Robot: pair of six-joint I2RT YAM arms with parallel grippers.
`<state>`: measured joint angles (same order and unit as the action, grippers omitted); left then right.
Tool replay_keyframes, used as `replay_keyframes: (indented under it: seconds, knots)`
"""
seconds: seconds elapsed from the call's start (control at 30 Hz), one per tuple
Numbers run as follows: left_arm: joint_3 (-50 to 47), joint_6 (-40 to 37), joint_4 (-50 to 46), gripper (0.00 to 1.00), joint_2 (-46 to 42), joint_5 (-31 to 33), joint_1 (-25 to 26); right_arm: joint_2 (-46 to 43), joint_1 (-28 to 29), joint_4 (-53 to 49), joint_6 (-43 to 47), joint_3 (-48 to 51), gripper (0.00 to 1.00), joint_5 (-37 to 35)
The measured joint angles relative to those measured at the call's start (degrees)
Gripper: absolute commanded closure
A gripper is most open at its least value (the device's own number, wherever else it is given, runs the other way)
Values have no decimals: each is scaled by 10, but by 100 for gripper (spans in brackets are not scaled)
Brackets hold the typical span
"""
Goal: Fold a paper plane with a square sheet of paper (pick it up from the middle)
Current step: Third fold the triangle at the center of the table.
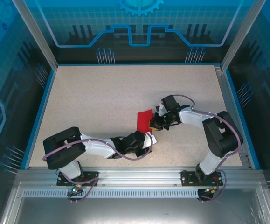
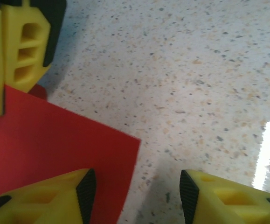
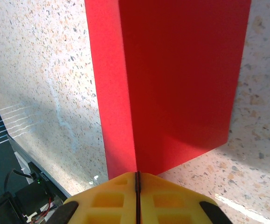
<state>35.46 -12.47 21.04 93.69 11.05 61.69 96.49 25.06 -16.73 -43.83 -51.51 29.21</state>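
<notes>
The square sheet of paper (image 1: 144, 119) is bright red, folded along a straight crease, and stands up off the table's middle. My right gripper (image 1: 154, 124) is shut on its right edge; in the right wrist view the yellow fingers (image 3: 107, 200) meet flat on the paper (image 3: 181, 79) at the crease. My left gripper (image 2: 137, 193) is open just below it. Its left finger (image 2: 41, 196) hovers over a flat part of the sheet (image 2: 55, 144), its right finger (image 2: 228, 196) over bare table, gripping nothing. The right gripper's fingers (image 2: 18, 51) show there too. The paper plane is not finished yet.
The speckled beige table (image 1: 102, 98) has a blue raised rim (image 1: 38, 112) and clear blue enclosure walls behind. Both arm bases are bolted to the metal rail (image 1: 135, 175) at the near edge. Cables loop along both arms.
</notes>
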Motion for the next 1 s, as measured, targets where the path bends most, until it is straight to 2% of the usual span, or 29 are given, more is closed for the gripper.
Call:
replay_keyframes:
  seconds: [0.3, 0.53, 0.63, 1.0]
  knots:
    - [1, -2, 31, 55, 1, 52, 3, 2, 0, 0, 0, 0, 92, 0]
    - [1, -4, 32, 74, 1, 55, 4, 3, 0, 0, 0, 0, 91, 0]
    - [1, -5, 32, 78, 1, 55, 4, 3, 0, 0, 0, 0, 91, 0]
    - [1, 5, 27, 84, -7, 56, 4, 3, -5, -3, 4, 0, 89, 0]
